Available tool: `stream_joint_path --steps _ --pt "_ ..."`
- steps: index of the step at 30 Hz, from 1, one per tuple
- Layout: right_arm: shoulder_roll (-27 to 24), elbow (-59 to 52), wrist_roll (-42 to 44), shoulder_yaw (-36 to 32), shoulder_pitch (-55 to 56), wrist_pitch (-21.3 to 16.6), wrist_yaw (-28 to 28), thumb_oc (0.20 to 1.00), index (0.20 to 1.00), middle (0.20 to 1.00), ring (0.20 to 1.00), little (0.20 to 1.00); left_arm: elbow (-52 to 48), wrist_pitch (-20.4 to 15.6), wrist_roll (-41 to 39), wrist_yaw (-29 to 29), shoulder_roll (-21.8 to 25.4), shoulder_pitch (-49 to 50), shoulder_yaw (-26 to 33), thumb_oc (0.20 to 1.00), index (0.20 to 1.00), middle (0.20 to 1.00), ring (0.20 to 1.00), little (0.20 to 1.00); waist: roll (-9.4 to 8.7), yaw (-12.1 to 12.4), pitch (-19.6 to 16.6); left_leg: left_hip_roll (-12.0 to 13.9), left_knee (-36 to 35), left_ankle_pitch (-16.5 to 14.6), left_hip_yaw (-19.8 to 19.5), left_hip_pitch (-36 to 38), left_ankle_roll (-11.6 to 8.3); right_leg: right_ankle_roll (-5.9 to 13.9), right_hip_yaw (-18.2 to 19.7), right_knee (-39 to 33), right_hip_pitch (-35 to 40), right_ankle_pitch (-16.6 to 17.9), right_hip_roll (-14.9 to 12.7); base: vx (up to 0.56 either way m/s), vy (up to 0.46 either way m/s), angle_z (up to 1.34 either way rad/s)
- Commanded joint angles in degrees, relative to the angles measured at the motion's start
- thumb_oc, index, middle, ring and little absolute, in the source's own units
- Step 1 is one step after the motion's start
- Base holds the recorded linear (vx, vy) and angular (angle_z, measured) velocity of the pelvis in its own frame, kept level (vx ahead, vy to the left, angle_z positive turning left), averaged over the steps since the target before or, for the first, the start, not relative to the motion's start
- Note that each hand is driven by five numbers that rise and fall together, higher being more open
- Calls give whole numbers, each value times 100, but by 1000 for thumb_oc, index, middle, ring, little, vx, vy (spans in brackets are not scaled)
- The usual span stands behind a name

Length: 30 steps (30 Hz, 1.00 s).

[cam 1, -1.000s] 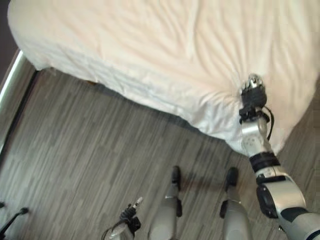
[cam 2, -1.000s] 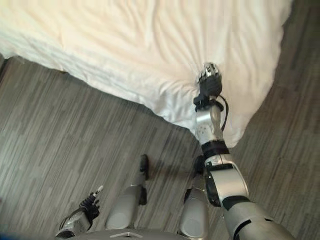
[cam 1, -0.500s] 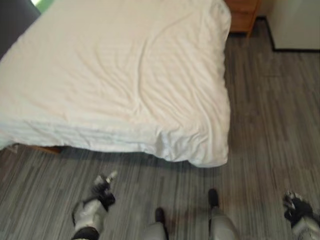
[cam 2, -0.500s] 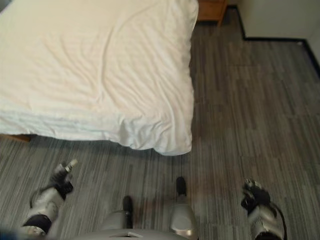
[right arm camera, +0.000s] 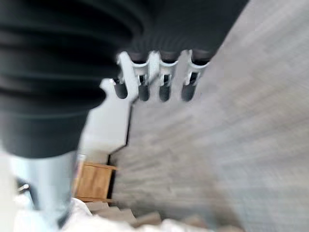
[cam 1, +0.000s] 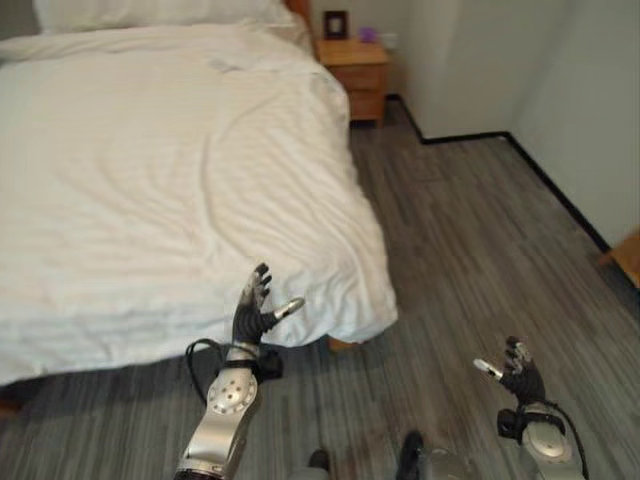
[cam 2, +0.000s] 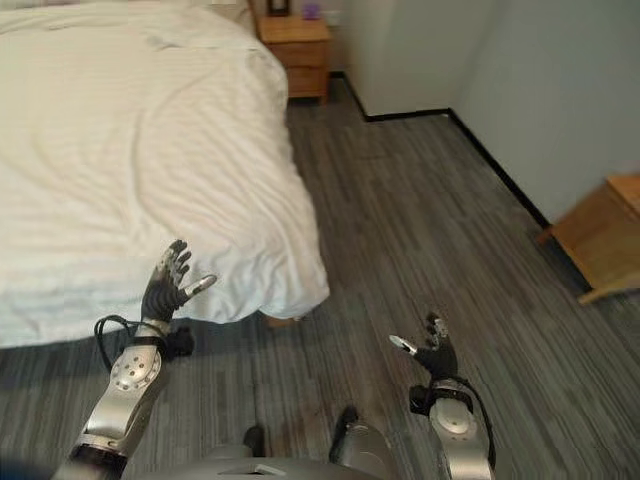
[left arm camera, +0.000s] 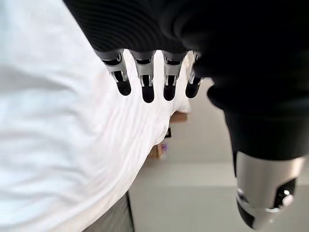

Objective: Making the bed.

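A white duvet (cam 1: pixel 160 170) covers the bed, lying fairly smooth with light creases, and its near corner (cam 1: pixel 360 300) hangs over the bed's edge. My left hand (cam 1: pixel 252 308) is raised in front of the duvet's near edge, fingers spread and straight, holding nothing. In the left wrist view the fingers (left arm camera: pixel 145 87) point out over the white duvet (left arm camera: pixel 58 135). My right hand (cam 1: pixel 516 372) is open above the wood floor to the right of the bed, well apart from the duvet. A white pillow (cam 1: pixel 150 12) lies at the head of the bed.
A wooden nightstand (cam 1: pixel 356 72) with small items on top stands by the bed's head. Pale walls (cam 1: pixel 500 60) with a dark skirting run along the right. Another wooden piece of furniture (cam 2: pixel 600 235) stands at the right edge. Grey wood floor (cam 1: pixel 470 240) lies between bed and wall.
The camera has swung up and round to look along the bed. My right hand has let go of the duvet corner and moved out beside the bed. My left hand has risen, open.
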Motion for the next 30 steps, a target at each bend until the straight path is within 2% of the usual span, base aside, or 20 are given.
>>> stream_joint_path --steps 1,4,6,7,9,10,11,12,13,15,16,17,19,21,23,24,25,27,28,30 --pt "-293 -309 -25 -263 -374 -391 -124 1000 1000 1000 1000 1000 -16 -181 120 -85 60 -316 -96 1000 1000 1000 1000 1000 -125 -84 80 -226 -481 303 -208 267 -101 -175 601 -1192 318 235 392 127 -201 -102" --pt "-427 -558 -84 -251 -427 -392 -48 1000 1000 1000 1000 1000 53 -149 -5 -173 23 -299 -158 1000 1000 1000 1000 1000 -160 -124 113 -125 136 212 -100 164 -136 -238 800 -1500 428 336 492 95 -187 -78" --pt "-570 -964 10 -266 -361 -481 70 1000 1000 1000 1000 1000 235 -89 -207 -293 -124 -309 -366 1000 1000 1000 1000 1000 -230 -104 388 154 2167 778 -229 -450 -220 -492 1074 -1769 799 288 654 112 -278 -46" --pt "-569 -970 11 -273 -358 -478 73 1000 1000 1000 1000 1000 238 -91 -207 -293 -126 -315 -370 1000 1000 1000 1000 1000 -207 -108 389 182 2243 745 -253 -494 -233 -502 1065 -1766 793 286 681 27 -159 -66" --pt "-631 -1011 1 -252 -332 -490 76 1000 1000 1000 1000 1000 280 -87 -209 -293 -144 -355 -432 1000 1000 1000 1000 1000 -218 -80 470 182 2655 926 -354 -777 -212 -568 1139 -1792 849 250 703 36 -104 -95" --pt "-747 -1012 -16 -167 -256 -462 138 1000 1000 1000 1000 1000 259 -61 -107 -211 -168 -453 -584 1000 1000 1000 1000 1000 -315 8 659 -99 3469 879 -742 -1503 -173 -627 1443 -1794 907 154 629 61 -128 -54" --pt "-746 -1012 -16 -169 -259 -462 138 1000 1000 1000 1000 1000 260 -61 -106 -210 -168 -457 -584 1000 1000 1000 1000 1000 -324 5 641 -110 3458 905 -738 -1532 -164 -625 1441 -1794 876 168 618 206 -109 -33" --pt "-750 -847 -107 -19 -247 -410 119 1000 1000 1000 1000 1000 192 -88 -59 -117 -166 -452 -650 1000 1000 1000 1000 1000 -298 94 655 -523 3241 582 -879 -1843 -163 -557 1692 -1794 948 106 611 242 31 -53" --pt "-794 -784 -359 56 -266 -367 58 1000 1000 1000 1000 1000 191 -88 -16 -116 -148 -461 -691 1000 1000 1000 1000 1000 -262 130 636 -644 2734 499 -831 -1934 -123 -521 1781 -1794 973 68 642 244 29 -65" --pt "-851 -724 -619 114 -288 -337 1 1000 1000 1000 1000 1000 195 -104 -38 -103 -137 -493 -704 1000 1000 1000 1000 1000 -260 165 619 -683 2416 549 -830 -2023 -113 -506 1836 -1794 990 50 642 179 18 -69" --pt "-882 -667 -776 169 -326 -293 -48 1000 1000 1000 1000 1000 208 -103 -87 -106 -130 -529 -730 1000 1000 1000 1000 1000 -221 178 577 -669 1696 626 -784 -1888 -83 -483 1846 -1794 992 1 666 372 77 -47" --pt "-877 -524 -896 292 -288 -228 -68 1000 1000 1000 1000 1000 211 -82 -123 -97 -140 -562 -792 1000 1000 1000 1000 1000 -72 198 540 -662 829 944 -746 -1947 -116 -467 1863 -1794 1037 -87 822 404 81 -29" --pt "-864 -256 -1102 567 -288 -116 -24 1000 1000 1000 1000 1000 248 -61 -115 -54 -222 -580 -893 1000 1000 1000 1000 1000 -18 278 402 -909 -531 1440 -916 -1817 -182 -393 1843 -1794 1247 -287 871 579 78 -1" --pt "-851 -233 -1188 620 -302 -84 -25 1000 1000 1000 1000 1000 246 -62 -120 -51 -243 -531 -903 1000 1000 1000 1000 1000 -24 280 341 -959 -556 1534 -907 -1839 -207 -361 1851 -1794 1348 -359 852 401 66 -13" --pt "-747 -221 -1425 763 -235 -14 19 1000 1000 1000 1000 1000 273 -58 -174 -20 -226 -382 -963 1000 1000 1000 1000 1000 -150 345 163 -1074 -603 1543 -932 -1633 4 -303 1796 -1794 1694 -469 710 556 133 -25" --pt "-739 -222 -1429 765 -229 -14 17 1000 1000 1000 1000 1000 276 -61 -174 -18 -219 -379 -967 1000 1000 1000 1000 1000 -166 334 165 -1092 -603 1542 -940 -1624 8 -298 1780 -1794 1708 -479 698 585 155 -17" --pt "-739 -189 -1615 864 -283 -17 22 1000 1000 1000 1000 1000 276 -47 -191 12 -139 -395 -967 1000 1000 1000 1000 1000 -322 389 151 -1159 -603 1430 -1071 -1428 160 -157 1776 -984 1517 -401 608 379 98 -17" --pt "-700 -207 -1725 928 -319 21 13 1000 1000 1000 1000 1000 272 -4 -224 60 -6 -406 -992 1000 1000 1000 1000 1000 -470 360 262 -1186 -560 1191 -1109 -1116 332 243 1913 753 789 391 544 389 158 -30" --pt "-664 -271 -1720 921 -312 48 25 1000 1000 1000 1000 1000 253 54 -210 98 18 -433 -996 1000 1000 1000 1000 1000 -404 292 331 -1143 -553 1066 -1166 -911 436 356 1966 1596 454 855 492 334 228 -27" --pt "-631 -396 -1660 921 -279 29 13 1000 1000 1000 1000 1000 208 68 -235 183 85 -452 -994 1000 1000 1000 1000 1000 -157 100 538 -995 -571 911 -1318 -510 562 281 2027 2624 -173 1365 494 450 254 12"
